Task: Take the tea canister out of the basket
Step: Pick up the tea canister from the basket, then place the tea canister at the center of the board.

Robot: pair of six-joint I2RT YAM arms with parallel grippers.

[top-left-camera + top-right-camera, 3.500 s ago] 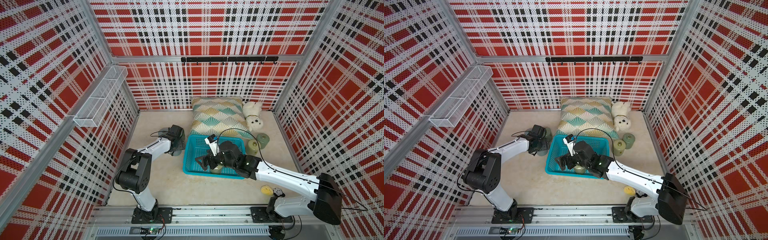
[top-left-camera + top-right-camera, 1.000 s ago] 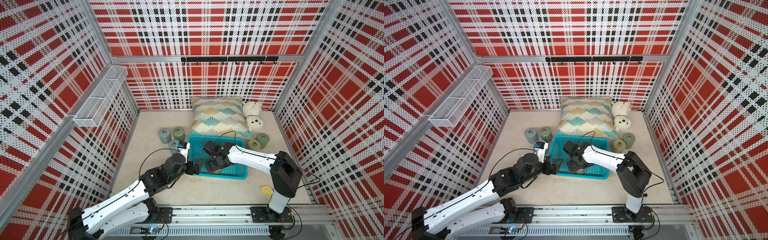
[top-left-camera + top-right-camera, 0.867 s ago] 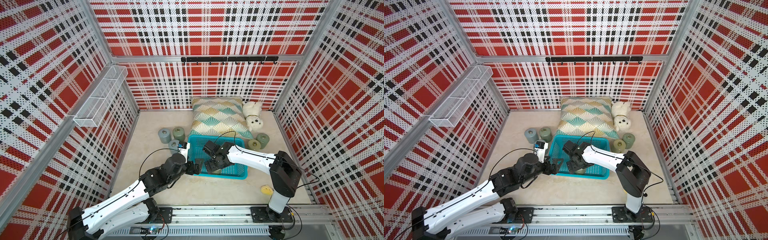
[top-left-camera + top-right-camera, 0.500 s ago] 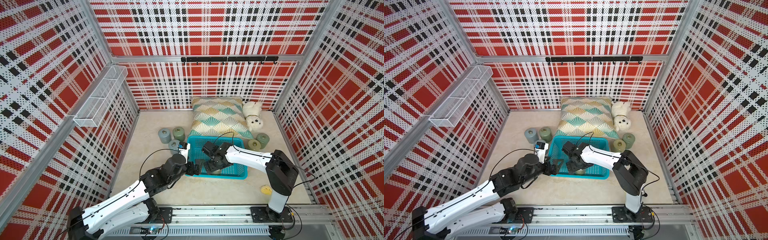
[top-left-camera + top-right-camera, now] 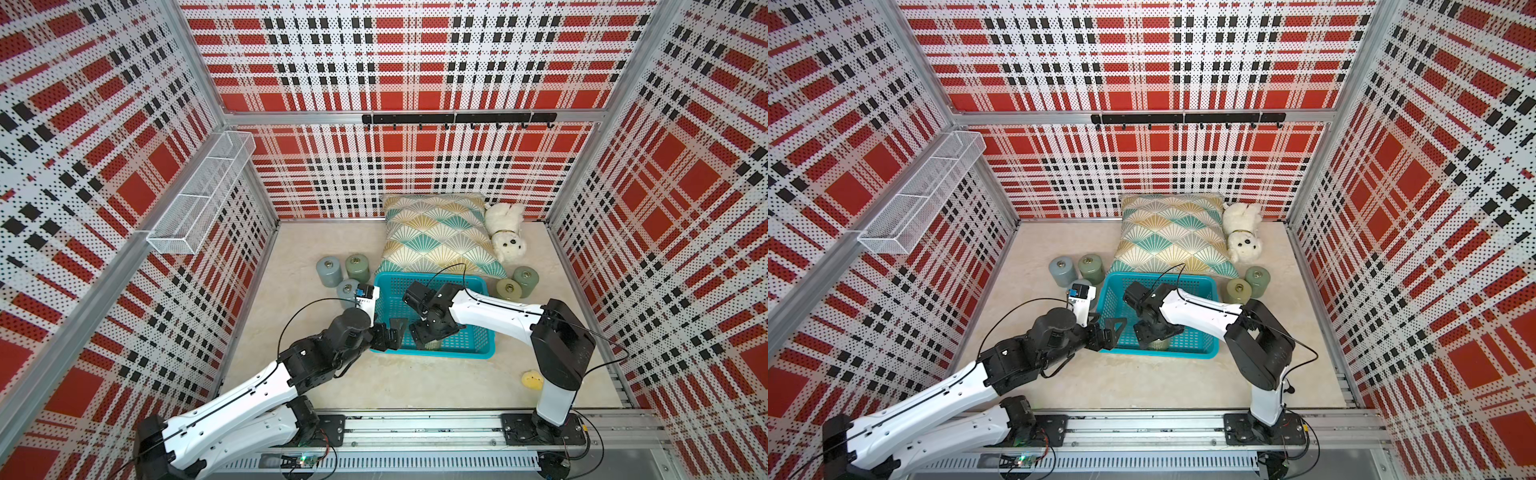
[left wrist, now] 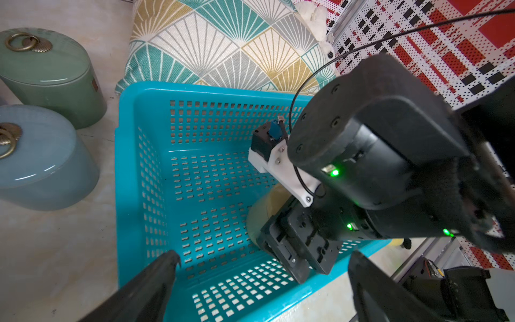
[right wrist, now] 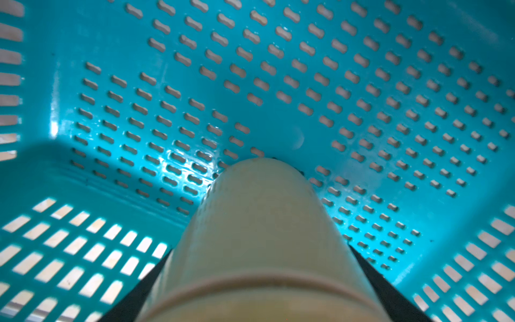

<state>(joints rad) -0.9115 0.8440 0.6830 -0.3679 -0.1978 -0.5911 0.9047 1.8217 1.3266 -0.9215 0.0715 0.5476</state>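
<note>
The turquoise basket (image 5: 432,276) (image 5: 1158,276) sits mid-floor in both top views. A pale yellow-green tea canister (image 7: 259,237) (image 6: 263,207) stands upright on the basket floor near its front wall. My right gripper (image 5: 432,334) (image 5: 1156,332) reaches down into the basket. Its black fingers (image 7: 152,274) lie flush against both sides of the tea canister. My left gripper (image 6: 263,260) (image 5: 392,330) is open at the basket's front-left corner. One finger is over the left wall and the other outside the front wall, and it holds nothing.
Three grey-green canisters (image 5: 347,274) stand left of the basket and two (image 5: 517,283) stand to its right. A patterned cushion (image 5: 436,237) and a plush dog (image 5: 505,235) lie behind it. A small yellow toy (image 5: 532,380) lies front right. A wire rack (image 5: 199,195) hangs on the left wall.
Over the last second the right gripper has shifted slightly left inside the basket and its jaws have narrowed onto the canister. The left arm has hardly moved.
</note>
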